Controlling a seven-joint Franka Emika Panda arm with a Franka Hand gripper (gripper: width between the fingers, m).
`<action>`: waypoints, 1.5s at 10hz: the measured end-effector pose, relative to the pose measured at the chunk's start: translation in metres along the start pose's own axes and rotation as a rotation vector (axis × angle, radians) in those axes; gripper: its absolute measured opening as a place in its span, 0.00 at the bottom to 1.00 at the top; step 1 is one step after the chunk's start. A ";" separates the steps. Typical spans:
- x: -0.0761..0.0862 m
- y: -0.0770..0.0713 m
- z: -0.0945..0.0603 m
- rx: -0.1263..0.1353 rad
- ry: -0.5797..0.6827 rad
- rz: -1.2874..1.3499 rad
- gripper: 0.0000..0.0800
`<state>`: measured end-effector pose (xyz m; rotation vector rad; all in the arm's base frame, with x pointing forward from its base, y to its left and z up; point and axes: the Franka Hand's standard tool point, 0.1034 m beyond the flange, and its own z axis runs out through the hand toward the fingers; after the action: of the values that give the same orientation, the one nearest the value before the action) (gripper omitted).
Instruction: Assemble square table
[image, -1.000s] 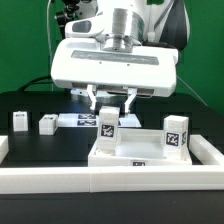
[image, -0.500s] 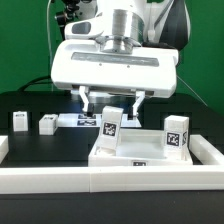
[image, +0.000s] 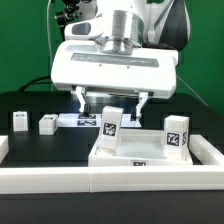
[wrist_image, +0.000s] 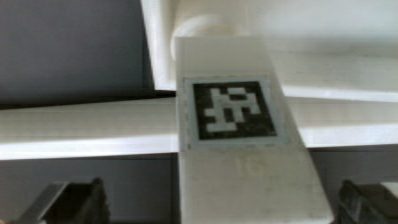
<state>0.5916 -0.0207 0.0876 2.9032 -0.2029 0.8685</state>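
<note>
The claw (image: 110, 101) hangs with its jaws spread wide, holding nothing. Its two fingers (image: 82, 100) flank the space above an upright peg (image: 108, 127) without touching it. In the wrist view that peg's tagged face fills the middle of the picture, and the dark fingertips (wrist_image: 71, 200) stand clear on either side of it.

The top (image: 140, 152) lies flat on the black counter (image: 50, 150), near the camera and towards the exterior view's right. Its near edge, which carries a small tag, is against the white rail (image: 100, 185). The upright peg stands at the top's near edge, towards the exterior view's left. A second peg (image: 177, 135) stands at the top's near corner on the exterior view's right, its tag facing the camera.

Two loose pegs (image: 20, 121) sit on the counter at the exterior view's left, just beside each other and well apart from the top. The marker board (image: 72, 121) lies flat between them and the upright peg, partly behind the claw's finger.
</note>
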 end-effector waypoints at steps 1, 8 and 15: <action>0.000 0.000 0.000 0.000 0.000 0.000 0.81; 0.002 0.000 -0.004 0.020 -0.075 0.007 0.81; -0.001 -0.003 -0.001 0.100 -0.516 0.038 0.81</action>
<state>0.5911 -0.0174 0.0874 3.1668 -0.2599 0.1156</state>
